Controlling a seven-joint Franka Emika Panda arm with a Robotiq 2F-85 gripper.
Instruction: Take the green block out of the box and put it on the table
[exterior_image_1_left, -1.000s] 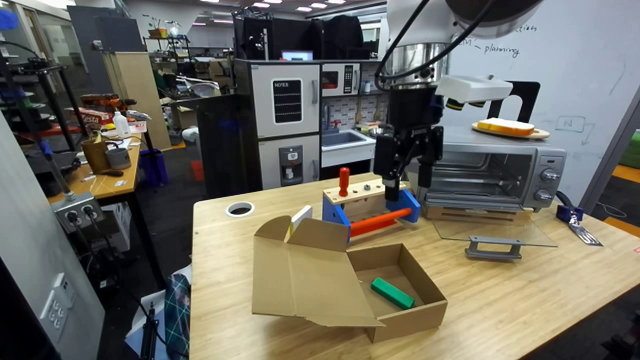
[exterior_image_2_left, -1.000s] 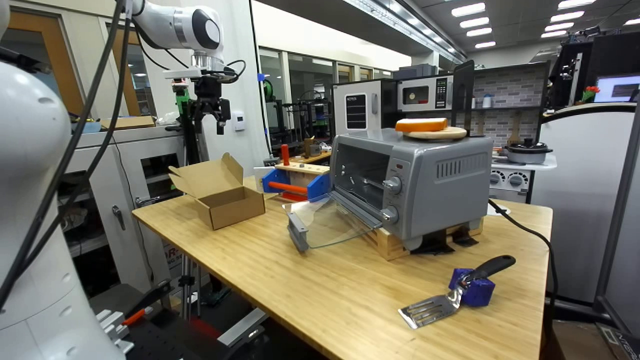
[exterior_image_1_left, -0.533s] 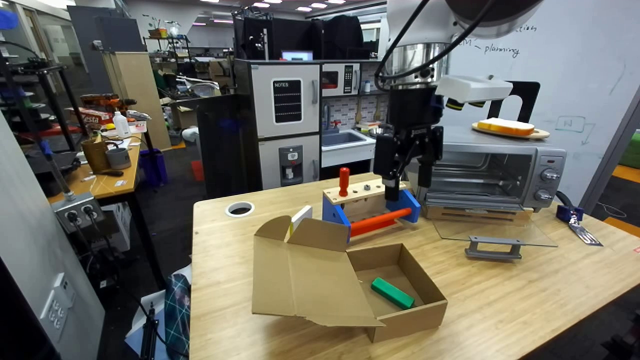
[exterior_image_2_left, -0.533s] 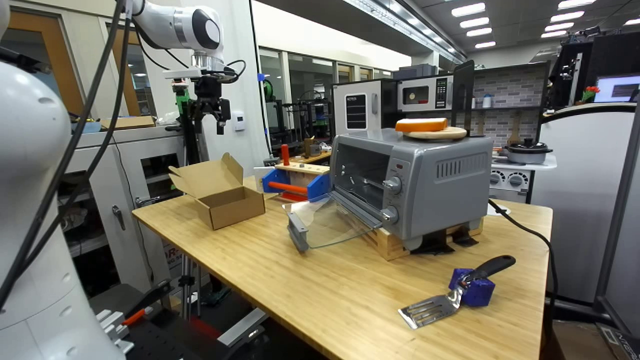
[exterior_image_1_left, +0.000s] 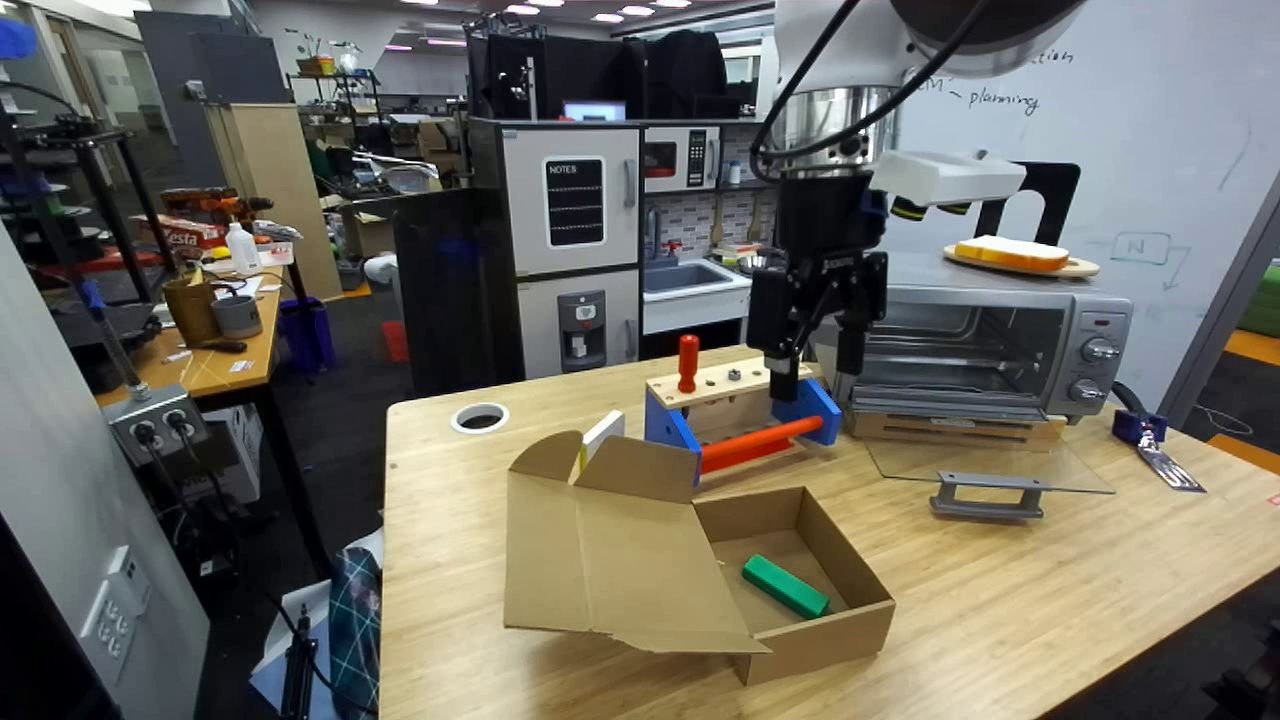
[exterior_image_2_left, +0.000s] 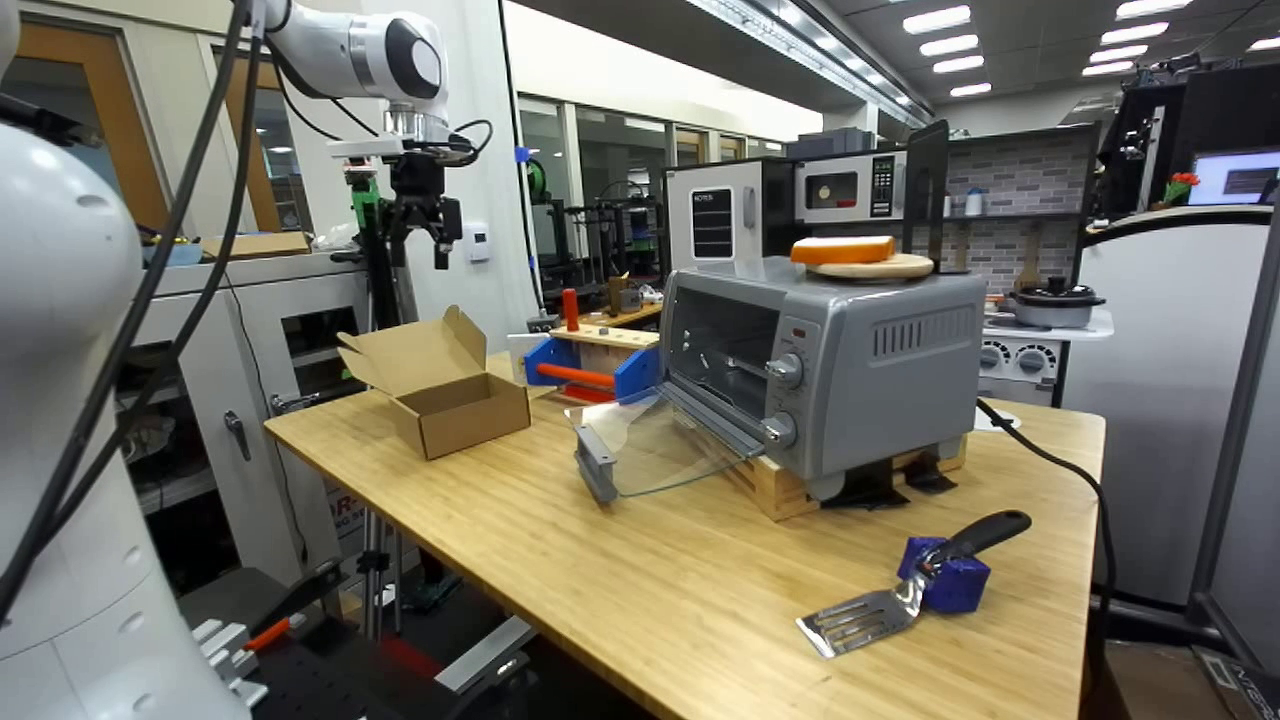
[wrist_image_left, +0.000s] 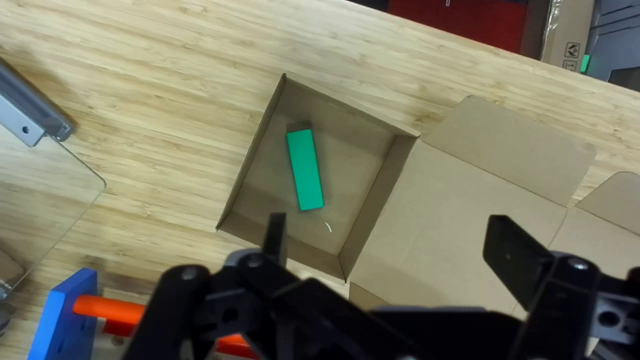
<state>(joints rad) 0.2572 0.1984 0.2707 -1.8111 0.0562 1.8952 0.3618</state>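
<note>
The green block (exterior_image_1_left: 785, 587) lies inside the open cardboard box, tilted relative to its walls. It also shows in the wrist view (wrist_image_left: 305, 170); in an exterior view the box wall hides it. The box (exterior_image_1_left: 820, 640) stands on the table with its lid folded out; it also shows in an exterior view (exterior_image_2_left: 478, 418) and in the wrist view (wrist_image_left: 378, 202). The wooden table (exterior_image_1_left: 1000, 610) carries everything. My gripper (exterior_image_1_left: 817, 372) hangs well above the table, open and empty, fingers pointing down. In the wrist view its fingertips (wrist_image_left: 389, 225) are wide apart, with the block beyond them.
A blue toy workbench with a red bar (exterior_image_1_left: 765, 445) stands behind the box. A silver toaster oven (exterior_image_2_left: 890, 370) has its glass door (exterior_image_2_left: 680, 455) folded down over the table. A spatula (exterior_image_2_left: 870, 615) rests on a purple block (exterior_image_2_left: 958, 583). Bread (exterior_image_1_left: 1010, 253) lies on top of the oven.
</note>
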